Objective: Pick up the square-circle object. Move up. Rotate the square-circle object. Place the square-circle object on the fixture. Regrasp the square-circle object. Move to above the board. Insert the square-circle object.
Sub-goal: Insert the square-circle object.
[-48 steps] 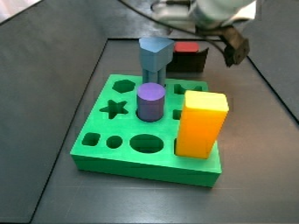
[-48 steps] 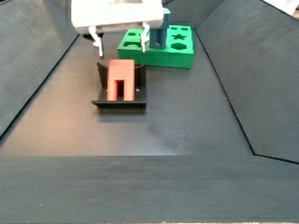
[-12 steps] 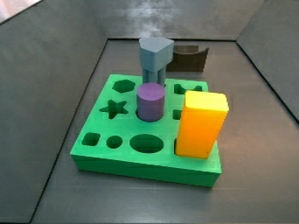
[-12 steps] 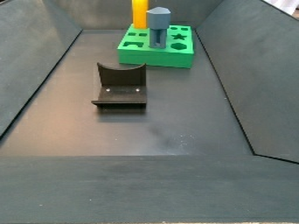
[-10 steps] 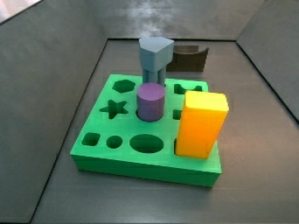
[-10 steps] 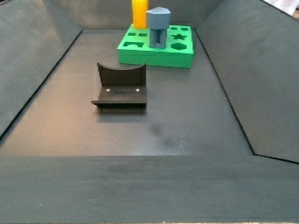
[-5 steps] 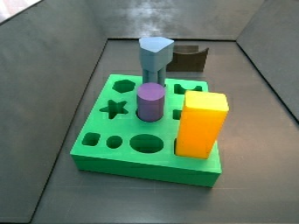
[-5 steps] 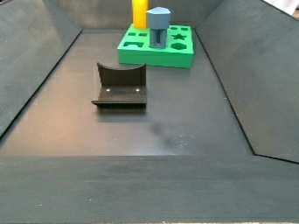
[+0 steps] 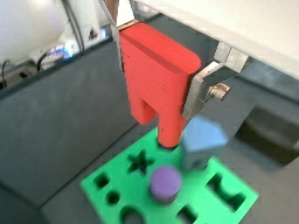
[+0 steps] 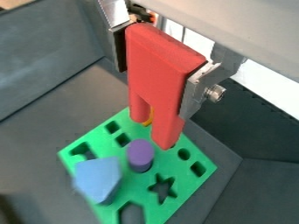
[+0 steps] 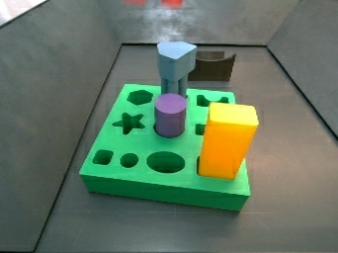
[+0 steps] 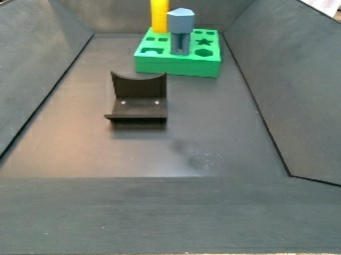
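Observation:
In both wrist views my gripper [image 9: 162, 66] [image 10: 158, 70] is shut on the square-circle object [image 9: 152, 74] [image 10: 155, 79], a red block held high with its two prongs pointing down. Far below it lies the green board [image 9: 121, 175] [image 10: 103, 149]. In both side views the board [image 11: 158, 191] [image 12: 180, 68] shows, and the dark fixture [image 11: 215, 67] [image 12: 138, 97] stands bare on the floor. The gripper is out of both side views. Only two small red tips [image 11: 172, 3] show at the upper edge of a side view.
Standing in the board are a tall yellow block [image 11: 228, 138] [image 12: 159, 15], a purple cylinder [image 11: 169, 116] [image 9: 167, 184] and a blue-grey piece [image 11: 176, 64] [image 12: 181, 20]. Sloping dark walls enclose the floor on all sides.
About five seconds ago the red block lay on the fixture under the gripper; now the fixture is bare. Over the last second only the red tips appeared at a side view's upper edge.

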Controlling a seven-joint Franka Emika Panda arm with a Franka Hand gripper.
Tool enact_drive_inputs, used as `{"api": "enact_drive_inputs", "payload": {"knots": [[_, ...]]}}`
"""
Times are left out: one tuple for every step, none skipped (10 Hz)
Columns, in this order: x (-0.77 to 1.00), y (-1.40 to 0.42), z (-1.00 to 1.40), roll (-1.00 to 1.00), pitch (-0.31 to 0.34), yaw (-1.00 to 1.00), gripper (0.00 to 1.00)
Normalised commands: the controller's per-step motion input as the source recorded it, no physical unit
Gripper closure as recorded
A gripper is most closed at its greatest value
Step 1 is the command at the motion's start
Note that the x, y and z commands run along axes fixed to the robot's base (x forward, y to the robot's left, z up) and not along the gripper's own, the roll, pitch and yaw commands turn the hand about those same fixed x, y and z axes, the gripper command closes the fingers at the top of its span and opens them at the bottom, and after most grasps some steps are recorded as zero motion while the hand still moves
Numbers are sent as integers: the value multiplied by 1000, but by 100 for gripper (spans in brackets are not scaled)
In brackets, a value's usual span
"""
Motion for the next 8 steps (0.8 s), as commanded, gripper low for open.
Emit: {"api": "enact_drive_inputs", "payload": {"knots": [[74, -786, -466, -187, 90, 137, 100], [-20, -431, -311, -80, -134, 154, 100], [-37, 0, 0, 0, -17, 0, 100], [117, -9, -217, 21, 0, 163, 100], [0, 0, -40, -57, 0, 0, 100], [0, -63, -171, 111, 0, 40, 100], [-174, 89, -866, 53, -70, 0, 100], [26, 314, -960, 0, 0, 6, 100]]}}
